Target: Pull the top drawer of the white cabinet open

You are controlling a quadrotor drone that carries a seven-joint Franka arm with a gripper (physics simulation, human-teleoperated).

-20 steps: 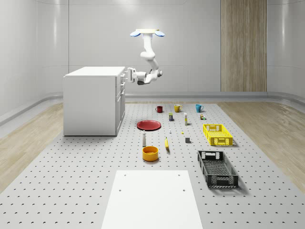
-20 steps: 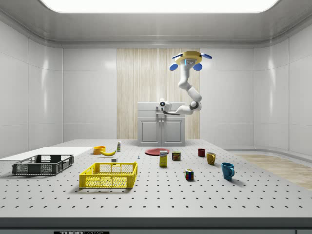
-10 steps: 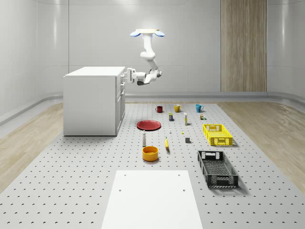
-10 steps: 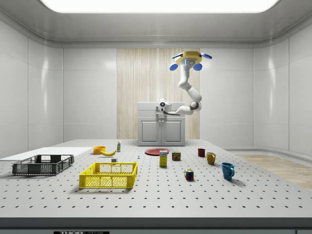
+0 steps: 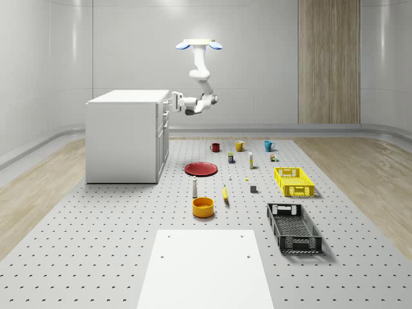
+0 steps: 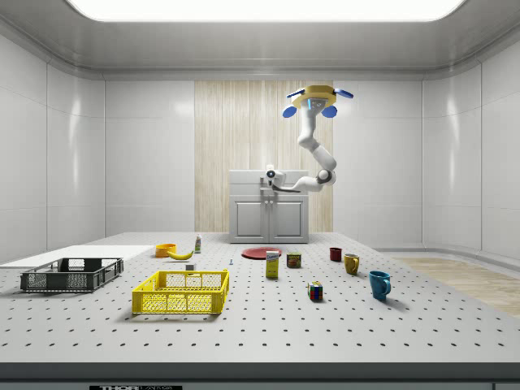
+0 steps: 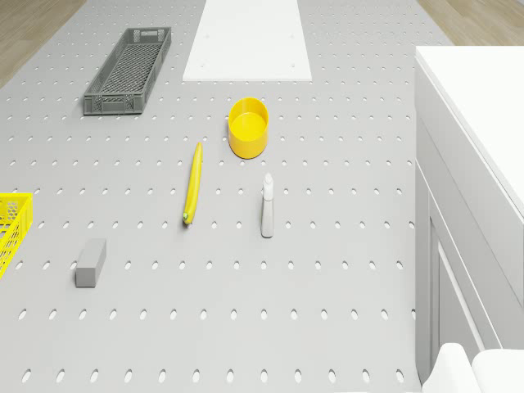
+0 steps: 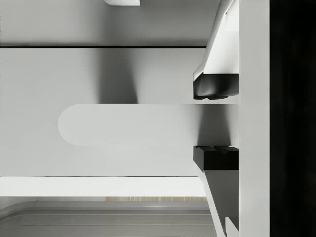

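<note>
End effector (image 8: pixel 216 122) straddles top drawer handle (image 8: pixel 123 124), arm bent.

The white cabinet (image 5: pixel 123 138) stands on the perforated floor at the whole-scene view's left, upright, boxy, flat-topped; its top drawer (image 5: pixel 164 107) (uppermost band of the front, which faces that view's right) looks flush with the front; its pale rounded handle (image 8: pixel 128 125) lies across the drawer face.
</note>
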